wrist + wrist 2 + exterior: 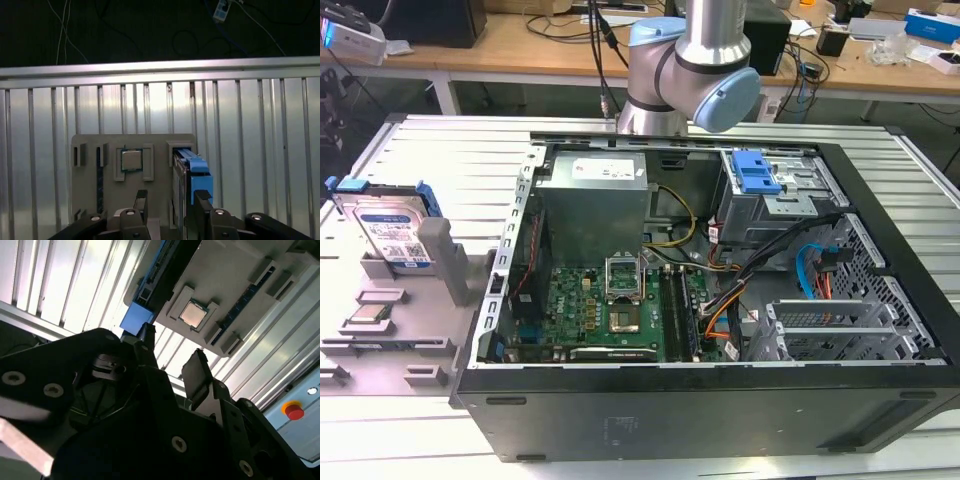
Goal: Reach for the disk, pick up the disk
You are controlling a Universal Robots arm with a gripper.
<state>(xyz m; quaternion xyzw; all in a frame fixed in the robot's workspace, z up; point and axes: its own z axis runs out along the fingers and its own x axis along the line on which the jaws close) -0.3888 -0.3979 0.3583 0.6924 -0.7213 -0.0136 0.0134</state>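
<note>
The ribbed aluminium table [440, 150] lay bare around the grey plastic fixture plate [390, 350], which sat near the table's edge on the exterior view's left with free room above it. The disk [392, 232], a flat silver slab with a white-and-blue label and blue rails, stood on edge in a slot at the plate's back corner. A small square chip [370, 313] lay flat in a shallow pocket nearer the plate's front edge. In the first wrist view the gripper [171, 196] hung over the plate, its black fingers [202, 202] spread apart and holding nothing, with the disk's blue rail just beside one finger. An open computer case [880, 400] stood next to the plate.
</note>
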